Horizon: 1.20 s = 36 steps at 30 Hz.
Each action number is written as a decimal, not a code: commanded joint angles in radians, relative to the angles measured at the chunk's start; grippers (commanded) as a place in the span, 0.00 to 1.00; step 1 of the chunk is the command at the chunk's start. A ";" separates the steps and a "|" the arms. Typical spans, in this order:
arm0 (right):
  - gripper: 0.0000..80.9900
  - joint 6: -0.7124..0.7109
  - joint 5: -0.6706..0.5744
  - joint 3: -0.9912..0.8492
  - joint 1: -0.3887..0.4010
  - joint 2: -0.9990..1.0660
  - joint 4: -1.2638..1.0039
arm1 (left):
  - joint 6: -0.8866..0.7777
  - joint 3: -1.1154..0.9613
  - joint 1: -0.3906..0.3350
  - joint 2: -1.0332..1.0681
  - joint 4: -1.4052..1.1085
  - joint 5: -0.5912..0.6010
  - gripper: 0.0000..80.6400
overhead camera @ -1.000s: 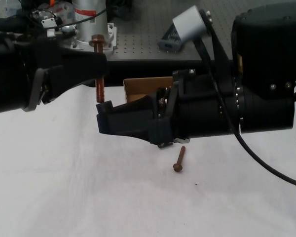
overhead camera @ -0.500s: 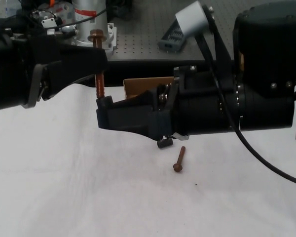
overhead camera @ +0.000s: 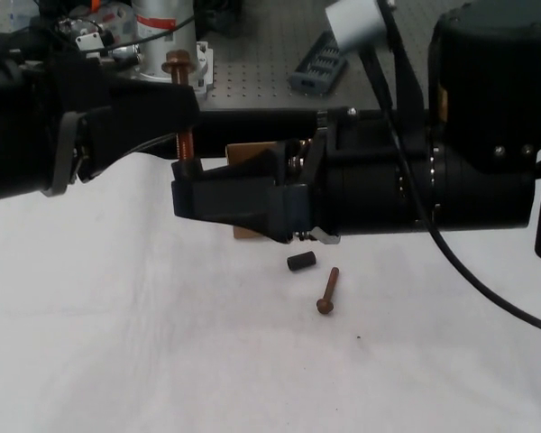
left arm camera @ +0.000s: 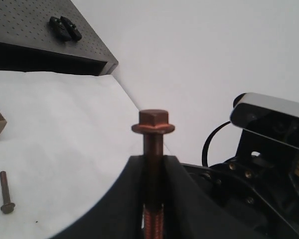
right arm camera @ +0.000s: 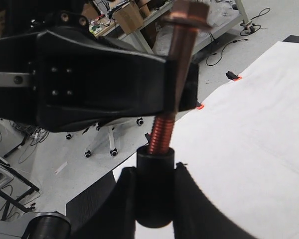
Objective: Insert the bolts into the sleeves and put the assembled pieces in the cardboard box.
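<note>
My left gripper (overhead camera: 184,115) is shut on a copper bolt (overhead camera: 180,99) and holds it upright, head up, above the cloth. In the left wrist view the bolt (left arm camera: 153,137) stands between the fingers of this gripper (left arm camera: 153,167). My right gripper (overhead camera: 189,173) is right under it, shut on a black sleeve (right arm camera: 153,199). The bolt's threaded end (right arm camera: 162,134) sits in the sleeve's mouth. A second black sleeve (overhead camera: 300,262) and a second bolt (overhead camera: 326,290) lie loose on the white cloth. The cardboard box (overhead camera: 246,155) is mostly hidden behind the right arm.
A white cloth (overhead camera: 162,361) covers the near bench, with free room at the front. Behind it is a black perforated board (overhead camera: 252,72) with a metal cylinder (overhead camera: 162,27) and a small grey block (overhead camera: 317,65). The right arm's body (overhead camera: 433,180) spans the middle.
The right gripper has risen and the bolt's tip has entered the held sleeve. A loose black sleeve has come into view on the cloth below the right gripper.
</note>
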 commanded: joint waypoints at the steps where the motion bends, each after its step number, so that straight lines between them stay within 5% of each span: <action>1: 0.03 -0.004 0.020 -0.011 -0.014 -0.007 -0.055 | 0.010 -0.004 -0.001 -0.008 0.017 0.024 0.01; 32: 0.03 -0.095 -0.116 -0.011 -0.076 -0.007 -0.002 | 0.118 -0.004 -0.001 -0.008 0.055 0.096 0.01; 36: 0.03 -0.095 -0.118 -0.011 -0.082 -0.007 -0.002 | 0.118 -0.004 -0.001 -0.008 0.038 0.191 0.23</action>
